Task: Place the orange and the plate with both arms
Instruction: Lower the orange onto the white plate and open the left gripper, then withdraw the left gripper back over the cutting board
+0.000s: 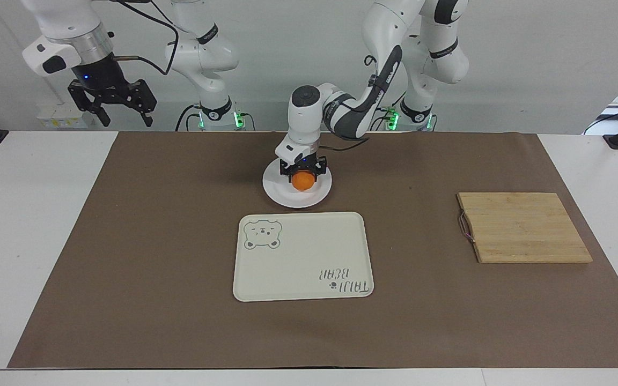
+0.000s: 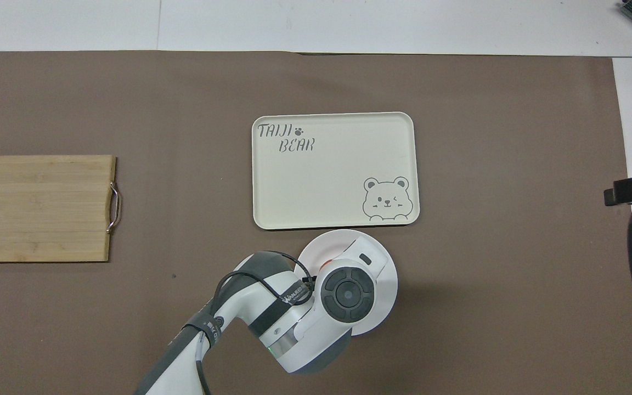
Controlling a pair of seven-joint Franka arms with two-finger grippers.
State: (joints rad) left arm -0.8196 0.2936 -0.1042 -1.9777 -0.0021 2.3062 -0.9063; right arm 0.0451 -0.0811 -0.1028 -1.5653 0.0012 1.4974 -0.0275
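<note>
Orange [image 1: 302,181] down on plate [image 1: 287,197], near mat's robot-side edge, beside tray [image 1: 298,257]; left gripper [image 1: 302,172] low around it, grip unclear

Right gripper [image 1: 111,106] open, empty, waiting above table's corner

Judged: orange nearly placed; plate move left

Overhead: wrist hides orange bar sliver [image 2: 322,265]; facing view shows it

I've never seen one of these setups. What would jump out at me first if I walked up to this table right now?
Probably the bright orange, set low on the white plate under the left gripper, whose arm bends down over the middle of the brown mat. Next, the cream tray with a bear drawing, just farther from the robots than the plate. The right gripper waits raised and open above the right arm's end of the table.
</note>
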